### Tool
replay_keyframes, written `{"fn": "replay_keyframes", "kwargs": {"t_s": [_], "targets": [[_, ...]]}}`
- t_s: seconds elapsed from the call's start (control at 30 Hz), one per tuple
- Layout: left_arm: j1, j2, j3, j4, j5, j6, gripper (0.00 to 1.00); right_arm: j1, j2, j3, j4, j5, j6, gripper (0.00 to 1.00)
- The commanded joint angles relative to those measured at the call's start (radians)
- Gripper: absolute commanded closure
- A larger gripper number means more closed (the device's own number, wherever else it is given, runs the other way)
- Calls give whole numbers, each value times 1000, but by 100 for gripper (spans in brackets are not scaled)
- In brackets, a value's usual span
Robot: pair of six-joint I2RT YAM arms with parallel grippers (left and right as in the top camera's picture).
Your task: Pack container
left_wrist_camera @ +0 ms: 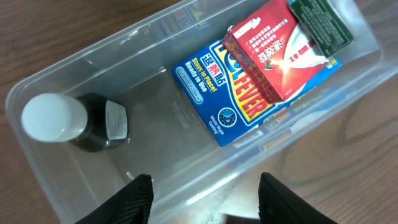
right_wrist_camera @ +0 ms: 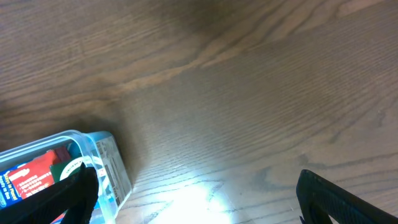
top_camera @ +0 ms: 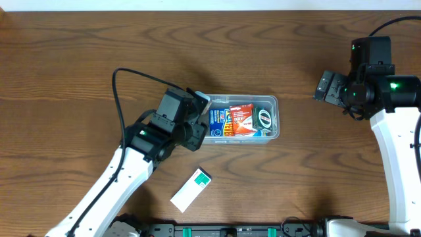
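several packets (left_wrist_camera: 205, 81) and a bottle (left_wrist_camera: 93, 121) lie in the container (top_camera: 276, 118), mid-table (top_camera: 79, 52); left claw (left_wrist_camera: 208, 190) hangs half-open, empty, over its left end; right claw (top_camera: 327, 86) wide; best to lift straight clear of the rim, then fetch the white box (top_camera: 191, 189) by the front edge.

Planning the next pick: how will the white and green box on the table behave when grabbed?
The white and green box looks like thin cardboard, so probably light and crushable. Lying flat on the table, it should slide, not roll.
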Motion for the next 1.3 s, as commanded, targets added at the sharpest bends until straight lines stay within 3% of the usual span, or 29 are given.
{"fn": "replay_keyframes", "kwargs": {"t_s": [0.0, 0.1, 0.13, 0.37, 0.5, 0.67, 0.9, 1.07, 1.27], "targets": [[-2, -71, 10, -42, 10, -7, 44, -4, 5, 0, -1, 4, 3, 1], [-2, -127, 10, -130, 10, -6, 44, -4, 5, 0, -1, 4, 3, 1], [-2, -148, 10, -169, 10, -6, 38, -4, 5, 0, -1, 4, 3, 1], [-2, -214, 10, -415, 68, -16, 28, -4, 5, 0, -1, 4, 3, 1], [-2, -201, -11, -470, 99, -52, 26, -4, 5, 0, -1, 4, 3, 1], [-3, -193, -114, -436, 99, -98, 20, -4, 5, 0, -1, 4, 3, 1], [-45, -195, -288, -229, 95, -214, 15, -4, 5, 0, -1, 4, 3, 1], [-114, -194, -373, -77, 75, -232, 15, -4, 5, 0, -1, 4, 3, 1], [-206, -193, -388, -47, 9, -224, 15, -4, 5, 0, -1, 4, 3, 1]]}}
